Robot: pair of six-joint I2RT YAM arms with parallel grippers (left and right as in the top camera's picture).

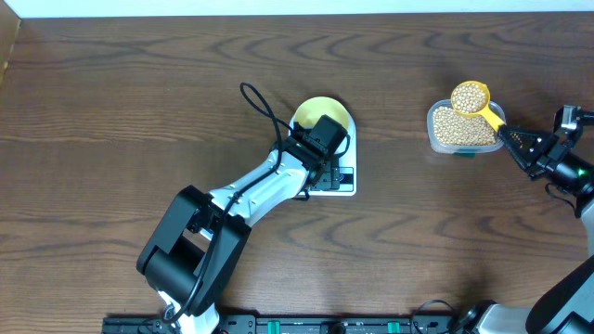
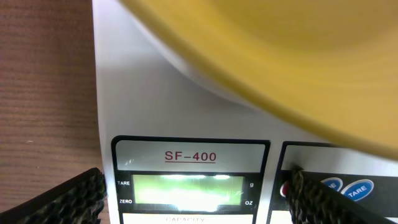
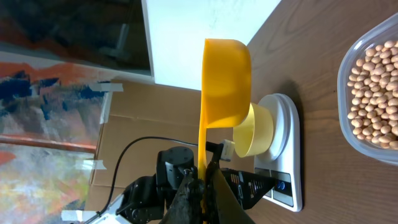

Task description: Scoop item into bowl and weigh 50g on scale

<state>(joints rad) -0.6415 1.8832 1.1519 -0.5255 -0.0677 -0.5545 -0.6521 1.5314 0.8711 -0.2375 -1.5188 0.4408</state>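
The pale-yellow bowl (image 1: pixel 322 111) stands on the white scale (image 1: pixel 350 188), which lies just right of centre. My left gripper (image 1: pixel 325 170) hovers open over the scale's front edge. In the left wrist view its fingers (image 2: pixel 73 199) straddle the lit display (image 2: pixel 186 190), with the bowl (image 2: pixel 280 56) blurred above. My right gripper (image 1: pixel 510 139) is shut on the handle of a yellow scoop (image 1: pixel 471 96), which is heaped with tan beans and held over the clear tub (image 1: pixel 461 132). In the right wrist view the scoop (image 3: pixel 227 81) rises from the gripper (image 3: pixel 208 183), with the bowl (image 3: pixel 256 130) and scale (image 3: pixel 287 155) beyond it.
The clear tub (image 3: pixel 373 93), at the right side of the brown wooden table (image 1: pixel 139 102), holds many beans. The left arm's body (image 1: pixel 195 246) lies diagonally from the front edge toward the scale. A black cable (image 1: pixel 260 102) loops beside the bowl.
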